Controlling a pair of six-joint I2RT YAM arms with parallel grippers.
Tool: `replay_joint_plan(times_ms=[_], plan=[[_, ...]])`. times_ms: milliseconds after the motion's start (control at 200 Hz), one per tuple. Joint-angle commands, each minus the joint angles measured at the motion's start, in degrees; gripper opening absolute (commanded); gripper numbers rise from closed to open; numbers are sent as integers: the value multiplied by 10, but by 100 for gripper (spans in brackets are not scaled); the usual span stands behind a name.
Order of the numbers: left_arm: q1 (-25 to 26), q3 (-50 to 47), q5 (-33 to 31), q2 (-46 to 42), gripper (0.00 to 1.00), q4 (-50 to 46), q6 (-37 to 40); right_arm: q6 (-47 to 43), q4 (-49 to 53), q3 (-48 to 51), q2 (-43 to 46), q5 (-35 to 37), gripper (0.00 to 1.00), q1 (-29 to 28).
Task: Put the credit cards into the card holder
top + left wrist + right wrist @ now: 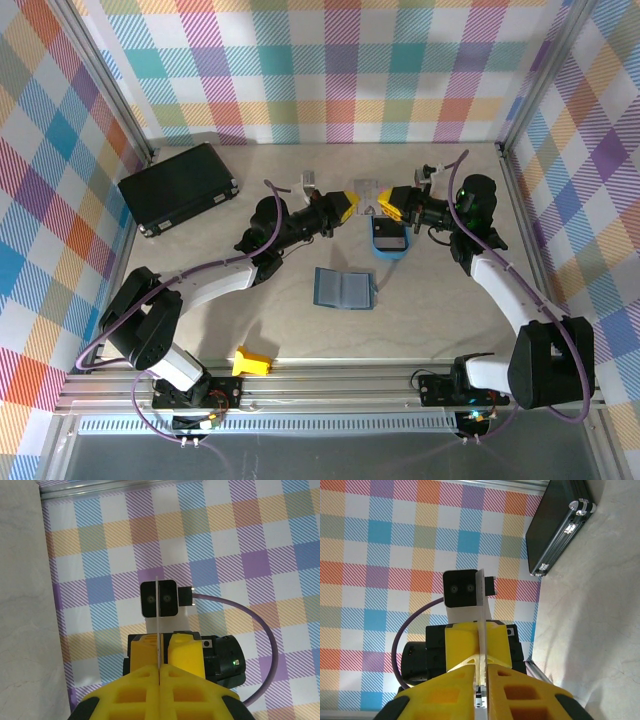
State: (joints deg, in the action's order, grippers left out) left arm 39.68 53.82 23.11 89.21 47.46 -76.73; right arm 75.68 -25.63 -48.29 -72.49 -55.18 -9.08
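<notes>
At ten o'clock on the pale, matte, stone-flecked bench [440,320]: a flat black rectangular hard case [180,187], lid down, silvery fittings along its edge [555,530]. At seven o'clock, by the near edge beside the left base: a small chunky yellow plastic block [252,361].

At bench centre: the teal-blue folding card holder [343,288], lying open and flat like a book, two soft rectangular panels side by side, inner faces up.

Toward twelve o'clock from it, off the bench: the left fingers [345,208], webbed yellow plastic, pressed fully together on a thin, light grey rectangular plastic credit card [367,189]. From the left wrist, that card seen as a hairline edge [158,605] rising out of the seam between the fingers [195,695].

At three o'clock of the card: the right fingers [392,203], same yellow plastic, facing the left pair tip to tip. From the right wrist, the card on edge [482,605] in a narrow slot between these fingers [520,690]. Set close on either side; cannot tell whether actually pinching.

At five o'clock below the held card, resting on the bench: a bright blue oval plastic tray [377,252] with a glossy rim and a dark rectangular card [389,238] flat inside. Tray near the card holder, at its one o'clock, not touching.

All around: walls of pastel checked fabric [330,70].
</notes>
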Motion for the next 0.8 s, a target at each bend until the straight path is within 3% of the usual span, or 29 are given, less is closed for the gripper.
replay_joint_plan(times_ms=[0, 160, 230, 300, 365, 540, 685, 795], plan=[[9, 18, 11, 4, 0, 33, -10, 3, -29, -3, -3, -13, 13, -3], [9, 17, 11, 4, 0, 27, -11, 0, -30, -1, -5, -13, 8, -4], [8, 13, 6, -3, 15, 21, -6, -9, -22, 0, -3, -8, 0, -4], [5, 4, -2, -17, 38, 4, 6, -35, 8, 0, 3, -3, 0, -3], [-1, -13, -5, -35, 46, -25, 22, -84, 57, 2, 14, 6, 0, -4], [-34, -60, 25, -95, 47, -154, 78, -180, 124, 81, 73, 67, 0, -6], [-45, -103, 28, -137, 46, -307, 174, -252, 160, 168, 132, 152, 0, -55], [-48, -151, 38, -142, 46, -306, 204, -270, 132, 229, 164, 211, 0, -98]])
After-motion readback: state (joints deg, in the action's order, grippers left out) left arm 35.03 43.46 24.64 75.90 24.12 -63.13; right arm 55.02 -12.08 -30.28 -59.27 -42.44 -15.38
